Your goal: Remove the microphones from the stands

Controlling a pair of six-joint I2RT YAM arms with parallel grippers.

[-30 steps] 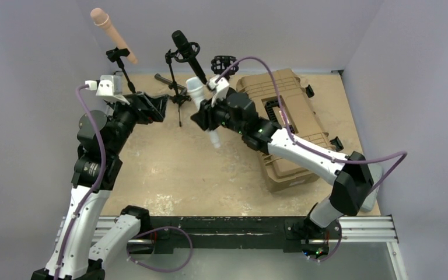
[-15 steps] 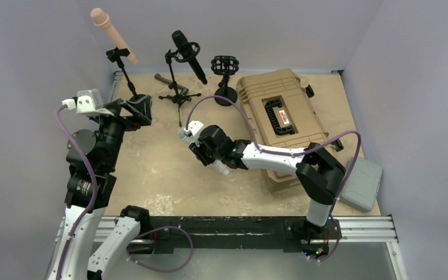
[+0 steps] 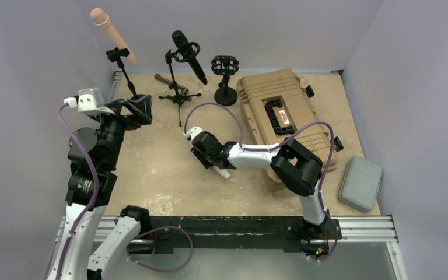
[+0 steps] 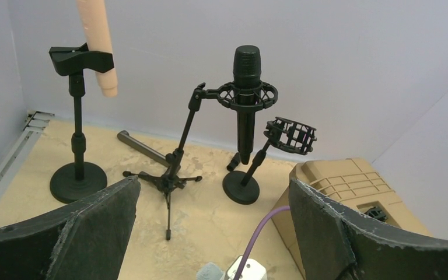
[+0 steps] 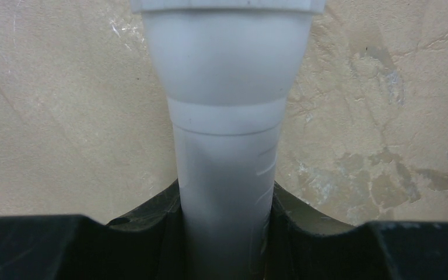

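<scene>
The right claw [image 3: 213,159] is clamped on the body of a white microphone [image 5: 227,111] and holds it low over the table [image 3: 151,175], near the centre of the overhead view and lying almost flat. Whether it touches the surface, I cannot tell. The microphone is thus out of any stand, and I judge that the step in hand is the putting down. The next move calls for a small lowering until the body rests, then opening the fingers and lifting away without rolling it. The left claw [image 3: 135,109] hangs at the left of the frame, fingers wide apart, holding nothing and facing the stands. At the top of the frame there is an empty stand [image 3: 225,65] with a ring cradle. Beside it a black microphone [image 3: 186,52] and a pink microphone [image 3: 114,36] sit in their own stands. The surface is sandy beige board with pale worn patches. A tan case [image 3: 280,114] and a grey case [image 3: 360,182] lie at the right, and plain pale walls close the room.
</scene>
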